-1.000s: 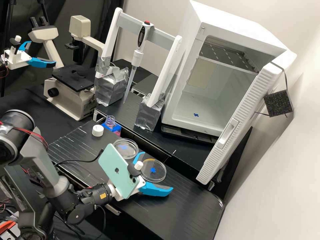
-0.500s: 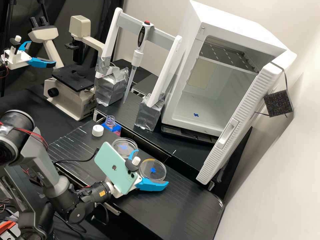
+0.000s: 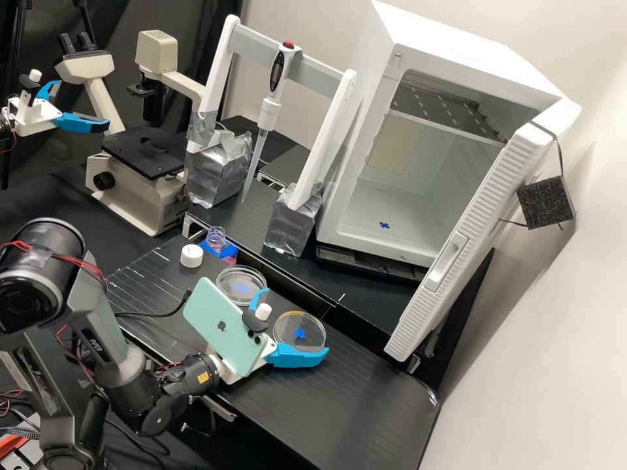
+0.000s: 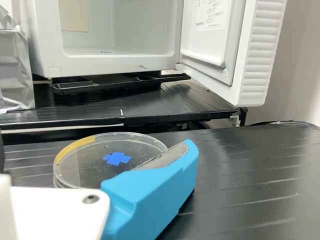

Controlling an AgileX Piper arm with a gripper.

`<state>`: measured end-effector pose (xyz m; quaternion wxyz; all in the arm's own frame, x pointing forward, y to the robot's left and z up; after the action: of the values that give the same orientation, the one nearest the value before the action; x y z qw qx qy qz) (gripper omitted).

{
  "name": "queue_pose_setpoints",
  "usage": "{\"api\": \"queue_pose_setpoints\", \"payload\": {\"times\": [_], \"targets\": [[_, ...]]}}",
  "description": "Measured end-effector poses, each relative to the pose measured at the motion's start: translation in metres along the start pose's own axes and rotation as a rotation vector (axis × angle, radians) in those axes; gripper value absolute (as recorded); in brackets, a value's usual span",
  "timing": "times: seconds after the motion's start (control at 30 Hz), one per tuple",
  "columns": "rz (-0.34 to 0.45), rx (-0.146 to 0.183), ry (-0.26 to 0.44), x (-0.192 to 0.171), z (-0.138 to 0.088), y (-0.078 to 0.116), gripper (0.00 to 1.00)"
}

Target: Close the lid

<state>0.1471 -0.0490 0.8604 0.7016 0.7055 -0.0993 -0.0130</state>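
My gripper (image 3: pixel 295 324) stands open in the high view, its fingers on either side of the near dish. That clear round dish (image 3: pixel 312 326) has a yellow strip and lies over a blue cross mark. One finger overlaps the rim of another clear round piece (image 3: pixel 228 295), farther left; whether they touch, and which piece is the lid, I cannot tell. In the wrist view my gripper's blue finger (image 4: pixel 155 192) covers part of the dish (image 4: pixel 87 162) at its rim.
A white cap (image 3: pixel 191 256) rests by an uncapped bottle (image 3: pixel 215 239) in a blue holder. Behind stand a pipette (image 3: pixel 269 111) on its frame, a microscope (image 3: pixel 134 196) and a white incubator with its door (image 3: pixel 480 215) swung out.
My gripper has moved left and slightly toward the bench's back, while remaining open. The farther clear piece has shifted slightly left and back; the near dish has hardly moved.
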Motion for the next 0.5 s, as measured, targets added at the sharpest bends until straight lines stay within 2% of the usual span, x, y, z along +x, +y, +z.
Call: {"api": "queue_pose_setpoints", "payload": {"times": [0.2,0.5], "targets": [[0.004,0.008,0.002,0.0011,0.0006,-0.0004,0.00],[0.009,-0.012,0.005,0.0023,0.0024,-0.0009,0.00]]}}
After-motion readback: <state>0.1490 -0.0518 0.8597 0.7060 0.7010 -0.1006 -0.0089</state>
